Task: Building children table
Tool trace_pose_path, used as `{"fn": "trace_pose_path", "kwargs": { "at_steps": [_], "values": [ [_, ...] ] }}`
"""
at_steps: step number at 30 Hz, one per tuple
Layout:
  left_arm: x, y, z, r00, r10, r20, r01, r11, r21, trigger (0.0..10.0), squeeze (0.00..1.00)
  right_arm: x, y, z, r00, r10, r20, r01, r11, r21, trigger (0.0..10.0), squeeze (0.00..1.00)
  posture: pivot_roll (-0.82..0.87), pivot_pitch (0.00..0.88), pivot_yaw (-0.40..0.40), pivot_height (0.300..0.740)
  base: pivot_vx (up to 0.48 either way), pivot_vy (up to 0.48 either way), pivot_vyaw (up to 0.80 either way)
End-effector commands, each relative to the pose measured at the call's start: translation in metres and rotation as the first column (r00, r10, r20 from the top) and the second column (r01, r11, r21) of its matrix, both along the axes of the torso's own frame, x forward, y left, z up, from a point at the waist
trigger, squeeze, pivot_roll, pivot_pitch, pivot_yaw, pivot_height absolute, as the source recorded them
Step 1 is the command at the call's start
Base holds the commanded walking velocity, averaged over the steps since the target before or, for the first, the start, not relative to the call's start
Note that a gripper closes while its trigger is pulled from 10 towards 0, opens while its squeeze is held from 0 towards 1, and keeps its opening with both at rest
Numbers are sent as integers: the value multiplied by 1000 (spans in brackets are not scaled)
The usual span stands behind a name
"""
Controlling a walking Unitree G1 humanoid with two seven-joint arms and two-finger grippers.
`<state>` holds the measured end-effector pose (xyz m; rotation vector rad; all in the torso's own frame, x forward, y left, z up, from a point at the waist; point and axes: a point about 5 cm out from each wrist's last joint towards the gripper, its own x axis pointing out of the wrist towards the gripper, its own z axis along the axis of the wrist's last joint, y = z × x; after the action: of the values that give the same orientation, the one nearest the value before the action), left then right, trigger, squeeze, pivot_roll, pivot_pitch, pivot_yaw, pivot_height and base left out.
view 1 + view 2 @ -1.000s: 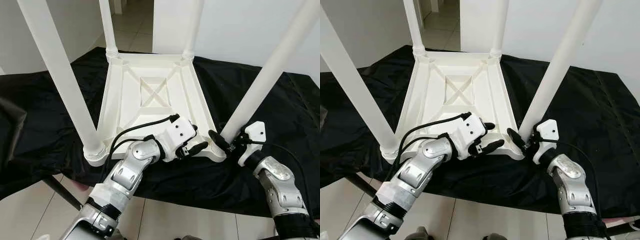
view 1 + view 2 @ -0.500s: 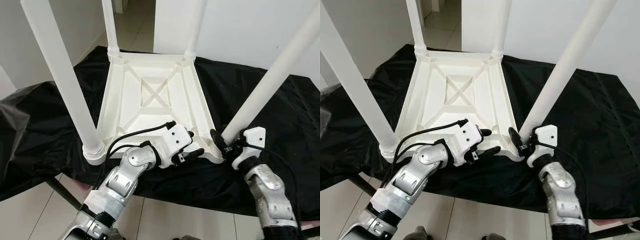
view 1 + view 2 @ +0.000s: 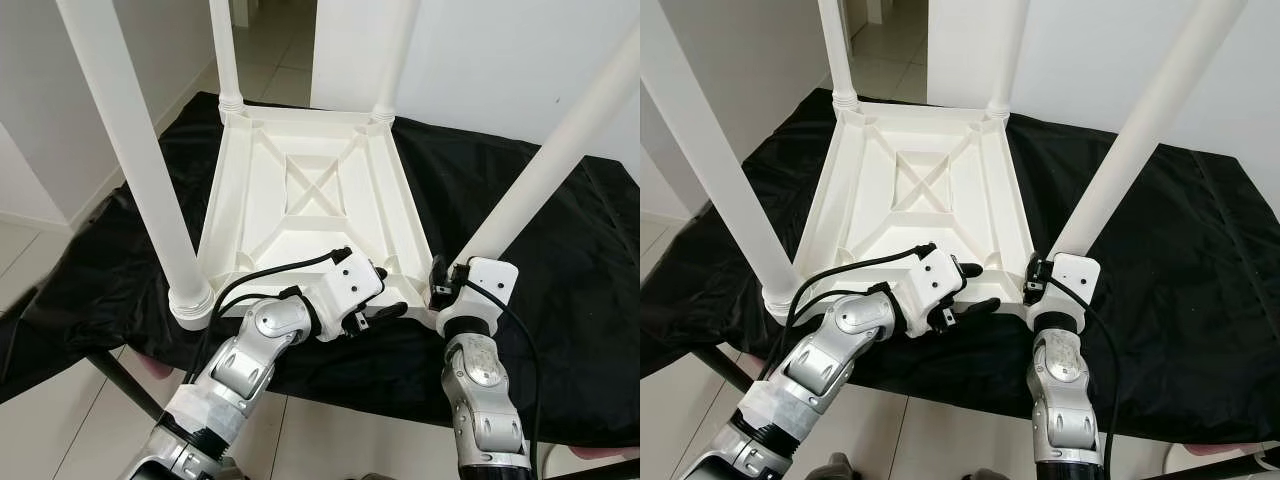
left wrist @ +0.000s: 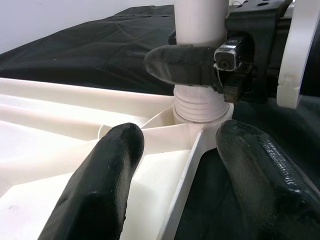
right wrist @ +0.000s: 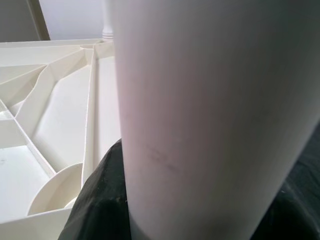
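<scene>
A white children's table (image 3: 300, 190) lies upside down on a black cloth, all its legs standing up. My right gripper (image 3: 455, 278) is shut around the base of the near right leg (image 3: 540, 185), which runs thick and white between the black fingers (image 5: 100, 200) in the right wrist view. My left gripper (image 3: 978, 288) stands open at the near rim of the tabletop, beside that corner. In the left wrist view its two fingers (image 4: 100, 185) straddle the rim, facing the leg's ribbed socket (image 4: 200, 107).
The near left leg (image 3: 140, 170) and two far legs (image 3: 228, 55) rise around the work area. The black cloth (image 3: 560, 330) hangs over a support with a dark metal strut (image 3: 120, 380). Tiled floor (image 3: 330, 440) lies below; white walls and a doorway stand behind.
The camera has shifted. My right forearm has swung left to stand under the near right leg, its gripper still at the leg's base. The left gripper stays at the near rim.
</scene>
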<state>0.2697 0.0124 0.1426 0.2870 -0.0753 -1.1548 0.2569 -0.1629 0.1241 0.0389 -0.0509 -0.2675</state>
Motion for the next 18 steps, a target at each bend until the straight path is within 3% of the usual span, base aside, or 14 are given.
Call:
{"fn": "trace_pose_path", "kwargs": {
  "at_steps": [1, 3, 4, 5, 6, 9, 15, 16, 18],
  "values": [
    [-4, -3, -1, 999, -44, -12, 44, 999, 9, 10000, 0, -5, 7, -15, 997, -10, -78, 15, 998, 57, 10000, 0, 43, 0, -56, 740, 0, 0, 0],
    [-3, -3, 0, 999, -43, -12, 44, 999, 9, 10000, 0, -5, 7, -12, 998, -5, -64, 8, 999, 50, 10000, 0, 41, 0, -57, 740, 0, 0, 0],
    [-3, -2, 0, 999, -43, -11, 43, 999, 10, 10000, 0, -6, 6, -9, 999, 2, -50, 0, 999, 42, 10000, 600, 41, 0, -57, 740, 0, 0, 0],
    [-3, -2, 0, 999, -43, -11, 43, 999, 10, 10000, 0, -6, 6, -9, 999, 2, -50, 0, 999, 42, 10000, 600, 41, 0, -57, 740, 0, 0, 0],
    [-2, -2, 0, 999, -41, -9, 42, 999, 10, 10000, 0, -6, 5, -7, 999, 10, -42, -9, 999, 36, 10000, 1000, 40, 0, -58, 740, 0, 0, 0],
    [-1, -2, 1, 999, -39, -8, 39, 999, 9, 10000, 0, -7, 5, -5, 999, 13, -31, -12, 999, 32, 10000, 1000, 37, 0, -57, 740, 0, 0, 0],
    [1, -3, 3, 999, -36, -4, 36, 999, 4, 10000, 0, -12, -4, 1, 993, 122, -1, -122, 992, 40, 10000, 1000, 31, 0, -44, 740, 0, 0, 0],
    [1, -3, 4, 999, -37, -3, 37, 999, 5, 10000, 0, -13, -7, 0, 982, 187, -14, -186, 982, 23, 10000, 0, 30, 0, -37, 740, 0, 0, 0],
    [1, -3, 4, 999, -38, -3, 38, 999, 7, 10000, 0, -15, -11, -3, 950, 309, -40, -309, 951, -17, 10000, 0, 32, 0, -36, 740, 0, 0, 0]
  ]
}}
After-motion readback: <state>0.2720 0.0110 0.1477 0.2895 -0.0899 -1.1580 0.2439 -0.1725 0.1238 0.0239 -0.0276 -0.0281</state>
